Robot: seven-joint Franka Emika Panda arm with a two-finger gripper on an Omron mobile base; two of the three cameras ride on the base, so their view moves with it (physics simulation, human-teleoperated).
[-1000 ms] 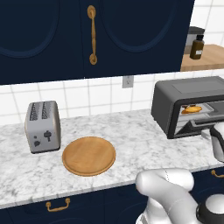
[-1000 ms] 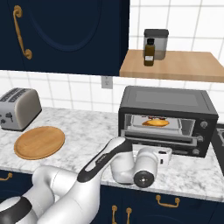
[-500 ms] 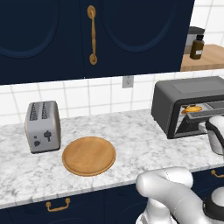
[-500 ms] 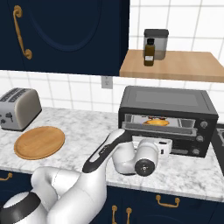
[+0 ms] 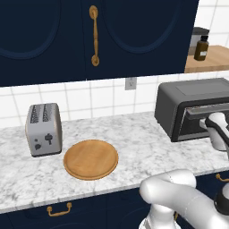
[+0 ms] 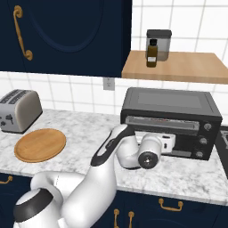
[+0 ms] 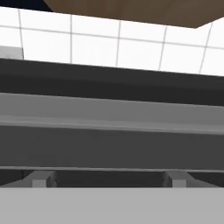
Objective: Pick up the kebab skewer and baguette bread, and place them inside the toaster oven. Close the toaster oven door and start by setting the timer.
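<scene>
The toaster oven (image 6: 171, 122) sat on the counter's right end, its rigid, hinged toaster oven door (image 6: 161, 125) nearly shut; its bar handle suited pushing. The gripper (image 6: 165, 143) pressed against it, finger state indiscernible.

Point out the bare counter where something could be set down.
Bare marble lies between the round board and the toaster oven, and along the front edge below the board. It is crowded right of that: the arm sits against the oven door.
</scene>
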